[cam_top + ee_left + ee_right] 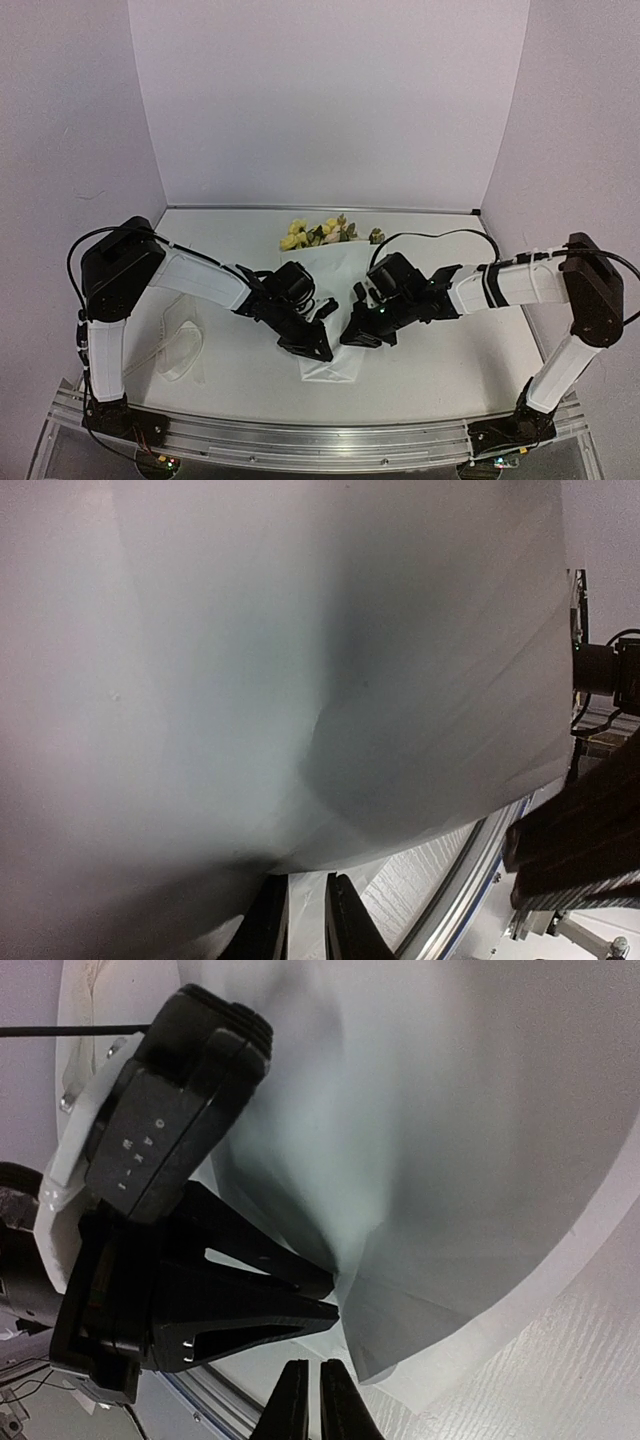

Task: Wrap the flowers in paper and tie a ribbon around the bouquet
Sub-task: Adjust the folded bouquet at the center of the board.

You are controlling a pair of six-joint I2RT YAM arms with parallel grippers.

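Note:
The flowers (318, 233), yellow and cream with green leaves, lie at the back centre of the table. From them the white paper (330, 280) runs toward me as a narrowing cone, the bouquet. At its near end my left gripper (320, 348) is slightly open at a fold of the paper (300, 680); its fingers (345, 925) hold nothing yet. The right wrist view shows those left fingers (300, 1282) slightly open at the paper's (480, 1140) crease. My right gripper (350, 338) (313, 1390) sits beside that corner, shut with nothing visible in it. A sheer ribbon (180, 345) lies at the left.
An aluminium rail (320, 440) runs along the near table edge. White booth walls (330, 100) close the back and both sides. The two wrists nearly touch over the cone's narrow end.

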